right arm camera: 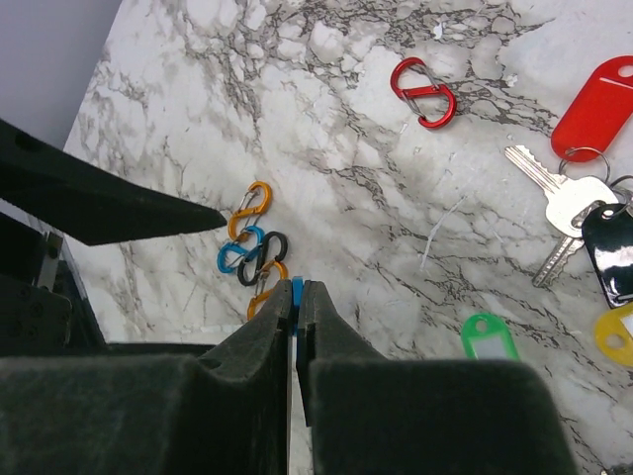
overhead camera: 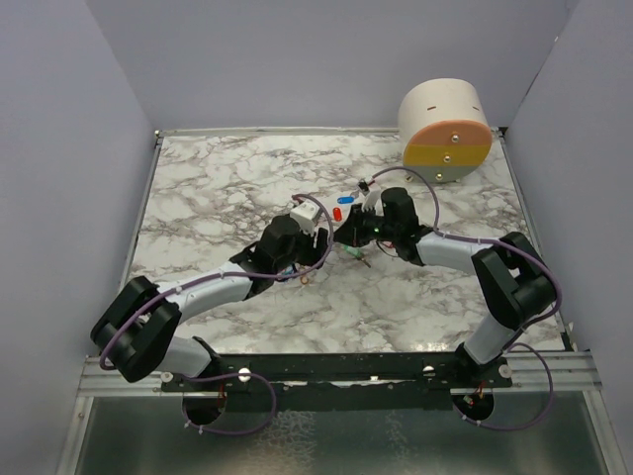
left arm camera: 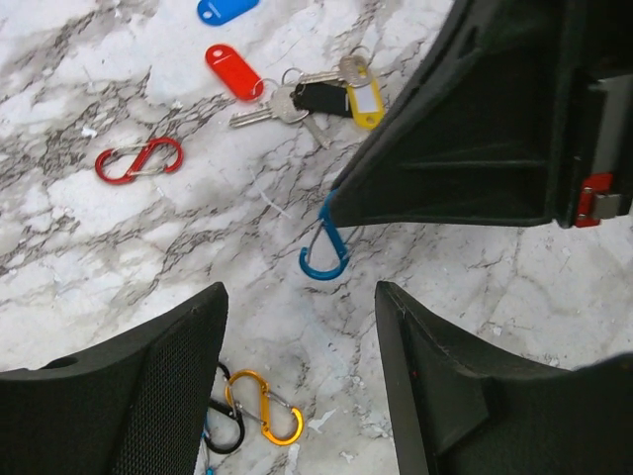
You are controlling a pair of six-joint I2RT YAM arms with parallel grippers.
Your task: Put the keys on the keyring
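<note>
Left arm (overhead camera: 203,290) and right arm (overhead camera: 447,252): black joints, pale grey links, purple cables (overhead camera: 546,269) looping alongside. Fingers (left arm camera: 129,396) black, wedge-shaped, textured. White block (overhead camera: 305,212) on left wrist.

Surface (left arm camera: 119,257) is reading as marble-look, smooth, semi-gloss w/ soft glare.
Blades of the keys (left arm camera: 262,111) are showing bare silvery metal, bright.
The red tag (left arm camera: 233,71), blue tag (left arm camera: 226,10), yellow tag (left arm camera: 364,99) and green tag (right arm camera: 488,338) are looking like smooth plastic. The black tag (right arm camera: 613,255) is reflecting light, v. glossy.
Loops of the keyring (right arm camera: 255,247), plus the red loop (left arm camera: 138,160) and blue loop (left arm camera: 324,252), are appearing as thin coloured metal w/ satin sheen.
Left claw (left arm camera: 300,297) and right claw (right arm camera: 295,287) are looking matt black, fine grainy texture.
</note>
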